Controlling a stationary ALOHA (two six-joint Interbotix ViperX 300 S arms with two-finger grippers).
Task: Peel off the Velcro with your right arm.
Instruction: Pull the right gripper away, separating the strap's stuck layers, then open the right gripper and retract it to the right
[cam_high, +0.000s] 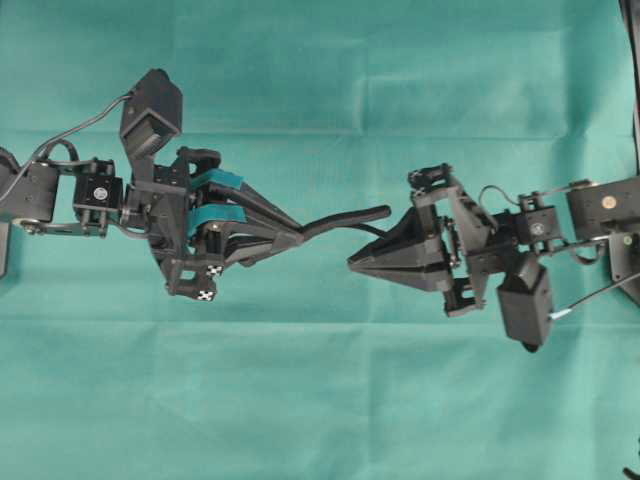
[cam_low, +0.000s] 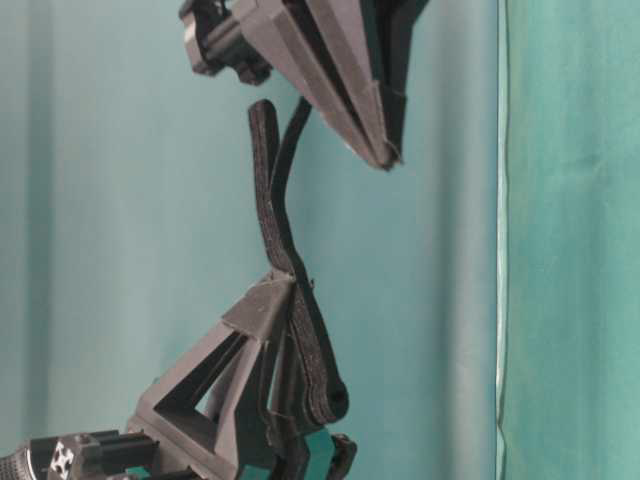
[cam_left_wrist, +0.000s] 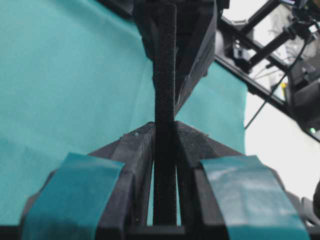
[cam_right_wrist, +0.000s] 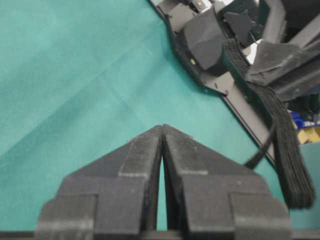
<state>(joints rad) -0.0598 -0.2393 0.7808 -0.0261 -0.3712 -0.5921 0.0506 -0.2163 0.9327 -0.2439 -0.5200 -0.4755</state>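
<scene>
The Velcro (cam_high: 345, 217) is a black strip held off the table, sticking out rightward from my left gripper (cam_high: 300, 236), whose teal-taped jaws are shut on it. In the left wrist view the Velcro (cam_left_wrist: 165, 95) runs straight up from between the left gripper's (cam_left_wrist: 165, 129) tips. From table level the Velcro's (cam_low: 270, 200) free end is parted into two layers. My right gripper (cam_high: 352, 265), plain black, is shut with nothing between its tips (cam_right_wrist: 162, 127). It sits just beside the strip's free end without touching it. The Velcro (cam_right_wrist: 286, 150) hangs at the right of the right wrist view.
A green cloth (cam_high: 320, 400) covers the table beneath both arms. A green curtain (cam_low: 570, 240) hangs behind. Cables (cam_high: 70, 130) trail from the left arm, and one (cam_high: 600, 295) from the right.
</scene>
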